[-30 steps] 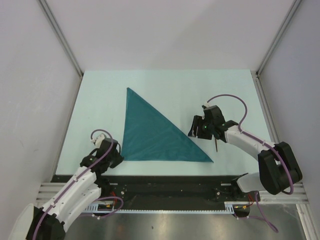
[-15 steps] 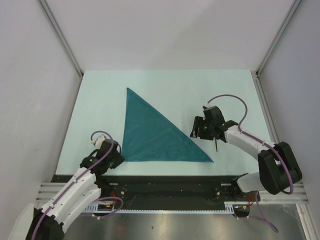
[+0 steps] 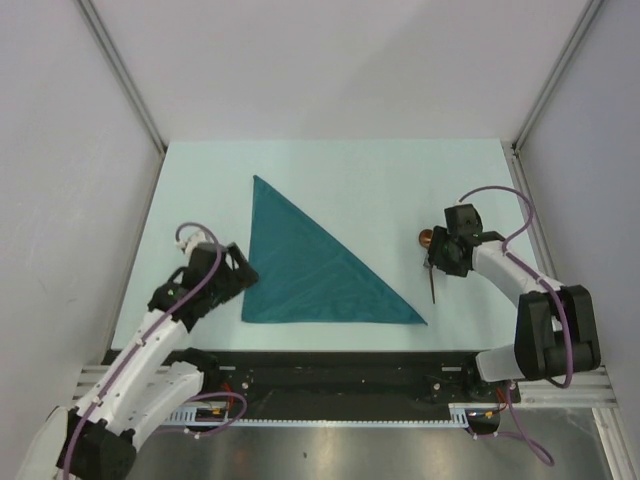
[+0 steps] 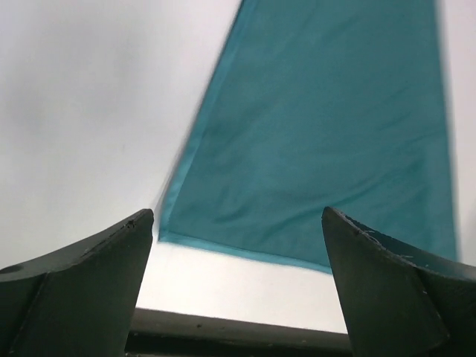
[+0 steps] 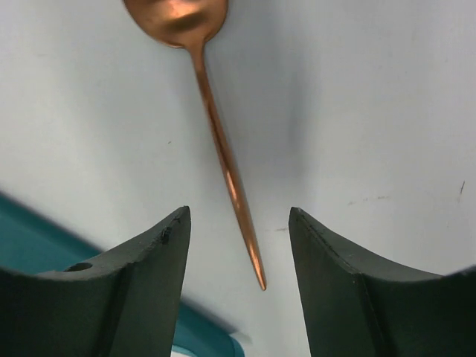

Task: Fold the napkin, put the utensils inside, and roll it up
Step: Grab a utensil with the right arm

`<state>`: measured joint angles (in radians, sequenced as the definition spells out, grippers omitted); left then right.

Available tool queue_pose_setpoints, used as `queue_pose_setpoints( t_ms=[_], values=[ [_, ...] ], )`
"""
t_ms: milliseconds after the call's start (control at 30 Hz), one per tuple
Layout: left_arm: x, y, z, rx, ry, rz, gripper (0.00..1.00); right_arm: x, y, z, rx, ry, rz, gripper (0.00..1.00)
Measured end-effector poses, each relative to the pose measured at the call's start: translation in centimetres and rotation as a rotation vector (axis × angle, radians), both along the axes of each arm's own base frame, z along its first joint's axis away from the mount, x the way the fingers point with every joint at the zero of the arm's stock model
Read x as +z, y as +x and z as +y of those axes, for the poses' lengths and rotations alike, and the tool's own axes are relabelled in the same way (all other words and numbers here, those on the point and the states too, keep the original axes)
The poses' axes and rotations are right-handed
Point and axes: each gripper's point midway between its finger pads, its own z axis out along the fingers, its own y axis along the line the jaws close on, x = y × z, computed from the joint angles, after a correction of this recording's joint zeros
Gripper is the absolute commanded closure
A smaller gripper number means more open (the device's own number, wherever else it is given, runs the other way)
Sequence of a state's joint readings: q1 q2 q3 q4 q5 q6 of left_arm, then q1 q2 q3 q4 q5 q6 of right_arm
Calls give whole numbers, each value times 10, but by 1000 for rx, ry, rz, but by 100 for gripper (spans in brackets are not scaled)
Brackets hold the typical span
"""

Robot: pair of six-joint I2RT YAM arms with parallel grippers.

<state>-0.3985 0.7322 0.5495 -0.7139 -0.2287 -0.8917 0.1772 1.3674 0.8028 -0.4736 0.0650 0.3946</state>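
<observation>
No text, label, brand, number or sign can be read in any of the views.
</observation>
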Motion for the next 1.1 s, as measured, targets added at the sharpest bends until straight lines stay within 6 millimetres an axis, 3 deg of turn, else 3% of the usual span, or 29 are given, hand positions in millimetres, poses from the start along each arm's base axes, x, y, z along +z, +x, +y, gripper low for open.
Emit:
queue_pose_setpoints(
  t_ms=[233, 400, 467, 600, 700, 867, 967, 1100],
  values=[
    [108, 89, 38, -8, 88, -203, 0, -25, 1, -6, 25, -44, 90, 45],
    [153, 127, 64, -36, 149, -302, 0, -25, 10, -7, 52, -59, 73, 55],
    [156, 137, 74, -44, 166, -308, 0, -26, 14, -6, 61, -63, 65, 60],
    [140, 149, 92, -50, 184, -256, 0, -31, 23, -5, 82, -74, 76, 63],
    [130, 153, 96, -61, 187, -231, 0, -33, 28, -5, 93, -81, 81, 64],
    [132, 157, 95, -87, 183, -254, 0, -34, 32, -5, 113, -87, 80, 66],
    [130, 158, 97, -92, 172, -256, 0, -38, 34, -2, 129, -88, 90, 74],
    [128, 157, 102, -79, 167, -256, 0, -39, 42, 5, 158, -104, 88, 100]
  ],
)
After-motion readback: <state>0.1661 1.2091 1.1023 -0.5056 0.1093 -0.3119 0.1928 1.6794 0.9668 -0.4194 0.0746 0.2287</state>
